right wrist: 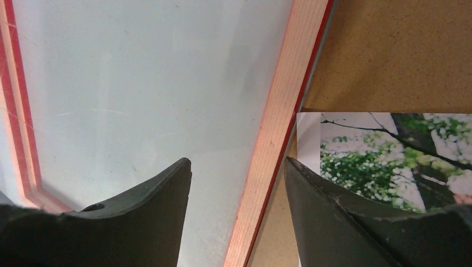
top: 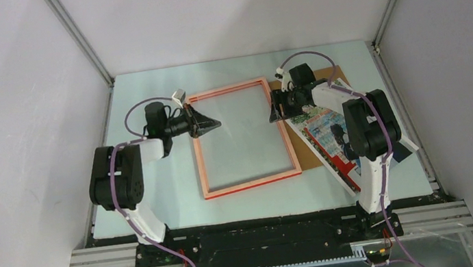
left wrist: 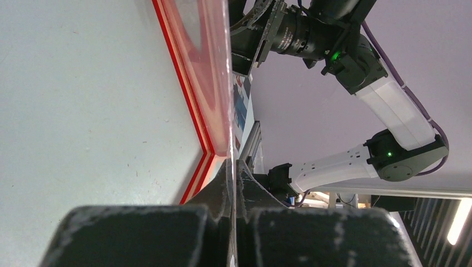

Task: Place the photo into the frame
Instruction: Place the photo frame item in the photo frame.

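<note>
— Which step are they on?
— An early one, I'd say. The left gripper [top: 215, 124] reaches in over the left rail of the frame [top: 252, 182], fingers pressed fully shut, tips gripping the edge of the clear pane, held up over the frame. The frame lies flat on the bench [top: 182, 210], pale back up, with nothing inside it.
— And the other arm?
— The right gripper [right wrist: 237, 162] hangs over the frame's right rail, fingers apart, one on each side, holding nothing. Right of the frame, the photo [top: 325, 132] lies picture-up on the brown backing board [top: 331, 77], a corner just beside that rail.
— Next?
— My guess: those fingers shift right, pinch the photo's edge, and carry it into the frame.
</note>
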Robot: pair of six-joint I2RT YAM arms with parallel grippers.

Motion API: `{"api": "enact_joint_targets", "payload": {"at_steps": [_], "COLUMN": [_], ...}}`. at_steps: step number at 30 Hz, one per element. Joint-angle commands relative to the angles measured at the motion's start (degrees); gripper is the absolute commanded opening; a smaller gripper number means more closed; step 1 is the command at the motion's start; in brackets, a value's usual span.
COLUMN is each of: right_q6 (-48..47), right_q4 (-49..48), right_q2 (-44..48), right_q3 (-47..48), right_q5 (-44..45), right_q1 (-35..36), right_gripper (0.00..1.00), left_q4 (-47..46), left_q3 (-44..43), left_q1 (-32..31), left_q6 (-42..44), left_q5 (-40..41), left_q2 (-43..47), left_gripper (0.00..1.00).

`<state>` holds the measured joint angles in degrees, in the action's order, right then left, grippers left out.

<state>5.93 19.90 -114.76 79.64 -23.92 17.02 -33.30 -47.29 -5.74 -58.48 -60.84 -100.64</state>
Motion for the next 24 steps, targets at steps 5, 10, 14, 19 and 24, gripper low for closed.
{"api": "enact_joint_targets", "payload": {"at_steps": [5, 10, 14, 19, 24], "right_q6": [0.77, 0.98, 1.21, 1.43, 1.91], "right_q4": [-0.46, -0.43, -0.28, -0.12, -0.11], "right_q2": [-0.59, -0.92, -1.40, -2.06, -2.45], "right_q3": [2.10, 2.25, 2.55, 2.80, 2.97], "right_q5": [-2.72, -3.07, -3.33, -3.82, -4.45], "right_q1": [-0.57, -0.67, -0.89, -1.09, -1.40], "right_gripper": [0.67, 0.67, 0.67, 0.67, 0.67], "left_q4": [-2.03, -2.03, -1.41, -0.29, 0.47], "left_q3": [-2.77, -3.05, -3.22, -3.41, -3.00], "left_q1": [-0.88, -1.10, -1.05, -1.10, -1.17], "left_q6": [1.94, 2.11, 2.63, 3.76, 4.78], "left_q5": [-1.78, -1.96, -2.00, -1.89, -1.89], "left_q2": [-1.04, -1.52, -1.93, -2.24, -1.14], "left_gripper": [0.00, 0.00, 0.00, 0.00, 0.00]}}
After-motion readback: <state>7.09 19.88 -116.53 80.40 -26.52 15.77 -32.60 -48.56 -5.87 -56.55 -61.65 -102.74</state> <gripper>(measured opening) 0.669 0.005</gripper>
